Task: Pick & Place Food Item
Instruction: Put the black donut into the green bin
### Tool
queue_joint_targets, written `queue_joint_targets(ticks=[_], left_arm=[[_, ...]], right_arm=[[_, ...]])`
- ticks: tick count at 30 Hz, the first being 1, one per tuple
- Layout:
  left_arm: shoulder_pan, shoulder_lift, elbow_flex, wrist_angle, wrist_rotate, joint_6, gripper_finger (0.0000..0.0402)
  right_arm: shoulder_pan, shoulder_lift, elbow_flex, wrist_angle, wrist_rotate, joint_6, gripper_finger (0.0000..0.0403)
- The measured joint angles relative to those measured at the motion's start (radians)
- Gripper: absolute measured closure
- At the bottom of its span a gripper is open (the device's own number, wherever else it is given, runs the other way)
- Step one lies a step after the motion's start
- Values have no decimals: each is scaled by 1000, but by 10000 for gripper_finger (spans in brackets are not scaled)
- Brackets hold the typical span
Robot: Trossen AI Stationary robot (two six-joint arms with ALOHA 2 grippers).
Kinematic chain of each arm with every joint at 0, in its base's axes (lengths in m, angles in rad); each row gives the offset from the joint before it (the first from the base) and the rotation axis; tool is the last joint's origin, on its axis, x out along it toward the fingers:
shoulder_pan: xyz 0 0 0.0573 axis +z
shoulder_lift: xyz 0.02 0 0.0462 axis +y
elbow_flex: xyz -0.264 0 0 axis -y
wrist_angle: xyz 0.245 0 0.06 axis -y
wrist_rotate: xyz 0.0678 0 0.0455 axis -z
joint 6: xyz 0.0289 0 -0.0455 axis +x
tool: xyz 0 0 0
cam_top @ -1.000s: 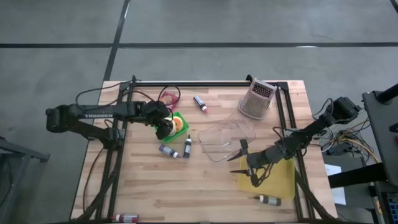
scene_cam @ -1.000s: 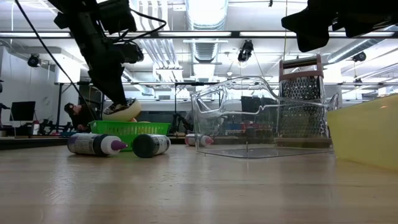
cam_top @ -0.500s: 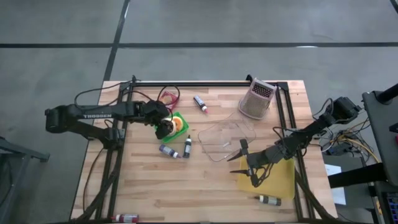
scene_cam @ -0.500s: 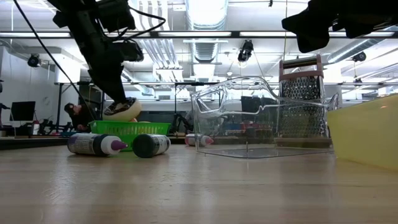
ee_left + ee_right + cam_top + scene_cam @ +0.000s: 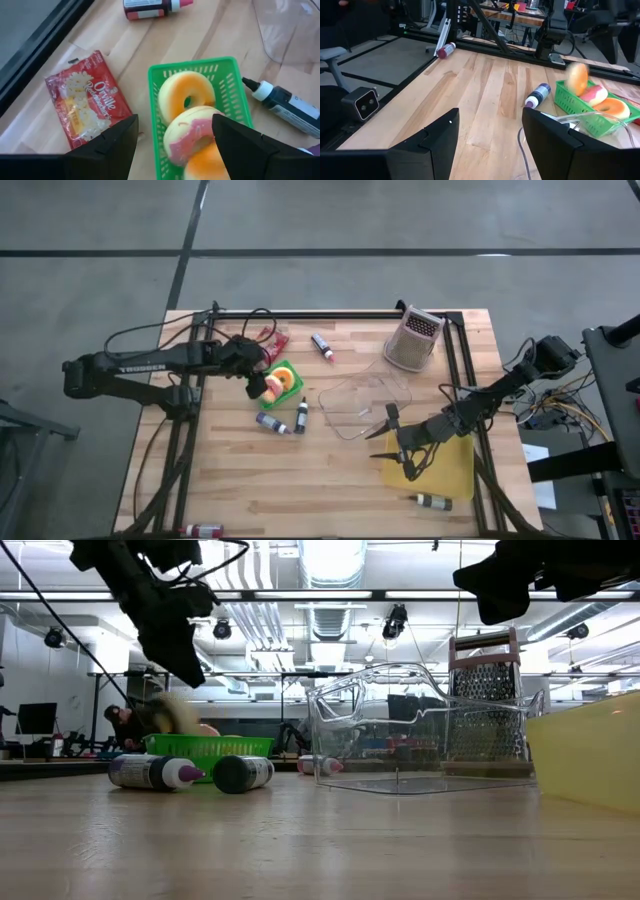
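A green basket (image 5: 159, 75) holds an orange-glazed donut (image 5: 186, 97) and a pink-frosted donut (image 5: 192, 137). A third, tan donut (image 5: 172, 715) shows blurred just above the basket's near-left rim, also in the right wrist view (image 5: 578, 79). My left gripper (image 5: 252, 377) is open above it, apart from it in the low view (image 5: 185, 665). My right gripper (image 5: 393, 445) is open and empty over the yellow bin (image 5: 445, 470) at the front right.
A clear plastic container (image 5: 365, 405) stands mid-table, with a metal grater (image 5: 413, 340) behind it. A red popcorn bag (image 5: 82, 107) lies left of the basket. Small bottles (image 5: 272, 423) (image 5: 301, 417) lie in front of the basket, others at the far (image 5: 322, 345) and near (image 5: 433, 501) edges.
My left gripper has let go of the tan donut and has gone up. The donut, held over the basket before, now shows blurred at the basket's rim. My right arm has kept still.
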Motion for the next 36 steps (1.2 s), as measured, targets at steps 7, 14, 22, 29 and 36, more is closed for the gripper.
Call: queue_joint_targets(ticks=[7,14,22,29,36], left_arm=[[0,0,0,0,-7,0,144],[0,0,0,0,-7,0,144],[0,0,0,-45,-7,-8,145],[-4,0,0,-227,-7,-78,145],[-35,-1,0,-266,-6,-102,145]], right_arm=[[0,0,0,0,0,1,188],[0,0,0,0,0,1,188],[0,0,0,0,0,4,188],[0,0,0,-7,0,4,188],[0,0,0,-8,0,4,188]])
